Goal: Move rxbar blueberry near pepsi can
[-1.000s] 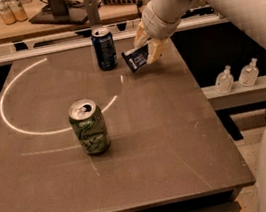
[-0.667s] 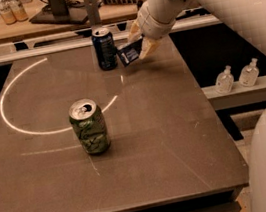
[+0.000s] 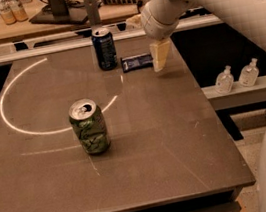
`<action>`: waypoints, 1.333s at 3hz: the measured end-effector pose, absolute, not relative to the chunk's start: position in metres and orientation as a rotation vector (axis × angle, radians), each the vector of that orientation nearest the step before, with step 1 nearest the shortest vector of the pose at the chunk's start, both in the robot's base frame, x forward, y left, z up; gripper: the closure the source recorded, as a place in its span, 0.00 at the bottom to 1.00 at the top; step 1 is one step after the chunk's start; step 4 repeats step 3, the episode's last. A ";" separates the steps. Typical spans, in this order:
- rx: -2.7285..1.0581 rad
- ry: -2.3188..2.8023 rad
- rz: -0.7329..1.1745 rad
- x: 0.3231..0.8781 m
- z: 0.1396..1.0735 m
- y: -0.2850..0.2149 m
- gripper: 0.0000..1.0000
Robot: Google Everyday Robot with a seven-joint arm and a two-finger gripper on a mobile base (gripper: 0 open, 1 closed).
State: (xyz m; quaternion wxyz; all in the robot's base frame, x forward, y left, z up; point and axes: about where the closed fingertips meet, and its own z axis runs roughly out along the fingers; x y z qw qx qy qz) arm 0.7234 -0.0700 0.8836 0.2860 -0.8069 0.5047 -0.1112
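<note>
1. A green-and-white patterned can [image 3: 89, 126] stands upright on the dark table [image 3: 168, 137], left of centre in the frame.
2. Two small clear bottles [image 3: 236, 76] stand on a ledge at the right edge, off the table.
3. The blue wrapped bar [image 3: 136, 62] lies flat on the table in the upper middle, just right of the dark blue can [image 3: 104, 48]; a narrow gap separates them.
4. The gripper [image 3: 161, 55] points down at the bar's right end. It is open and has let go.
5. The dark blue can stands upright near the table's far edge.
</note>
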 end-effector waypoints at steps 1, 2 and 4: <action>-2.108 1.428 -0.396 0.712 0.902 -0.106 0.00; -2.053 1.507 -0.560 0.694 0.938 -0.151 0.00; -2.048 1.506 -0.594 0.691 0.948 -0.155 0.00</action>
